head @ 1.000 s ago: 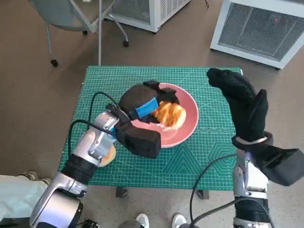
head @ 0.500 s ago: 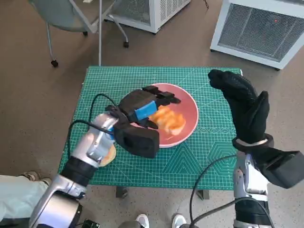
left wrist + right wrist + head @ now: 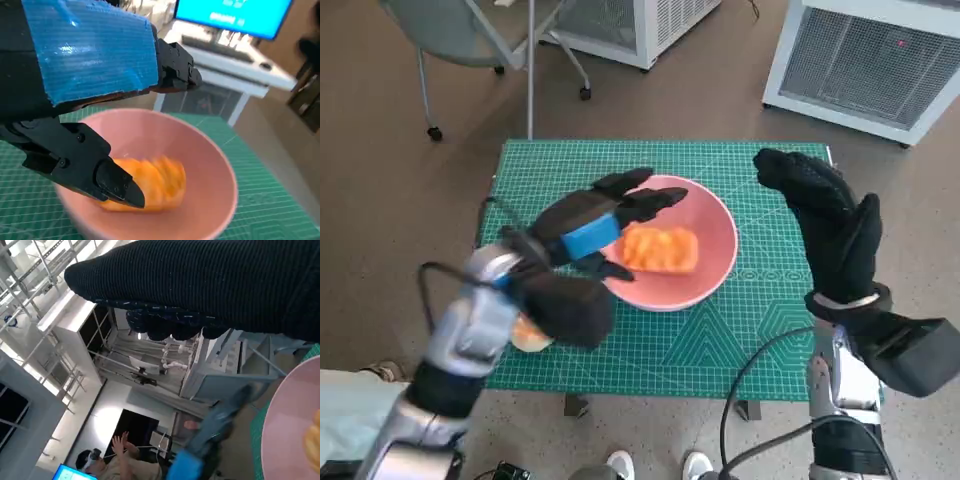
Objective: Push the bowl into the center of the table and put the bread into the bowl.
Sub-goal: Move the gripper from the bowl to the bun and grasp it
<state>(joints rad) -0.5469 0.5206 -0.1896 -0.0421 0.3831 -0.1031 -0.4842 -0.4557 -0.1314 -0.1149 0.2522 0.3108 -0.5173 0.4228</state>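
Note:
A pink bowl (image 3: 715, 228) sits near the middle of the green cutting mat (image 3: 760, 310). An orange piece of bread (image 3: 660, 249) lies inside it, also seen as bread (image 3: 155, 182) in the bowl (image 3: 210, 165) in the left wrist view. My left hand (image 3: 595, 225) hovers over the bowl's left side with fingers spread, holding nothing. My right hand (image 3: 830, 225) is raised above the mat's right side, fingers extended and empty. The bowl's rim (image 3: 290, 410) shows at the edge of the right wrist view.
A second pale bread piece (image 3: 528, 335) lies on the mat near its left front edge, partly hidden by my left forearm. A chair (image 3: 470, 40) and white appliances (image 3: 880, 60) stand on the floor beyond the table. A person (image 3: 120, 460) appears in the right wrist view.
My left hand let go of the bread, which now lies in the bowl, and has drawn back to the left with fingers opening. The right hand has barely moved.

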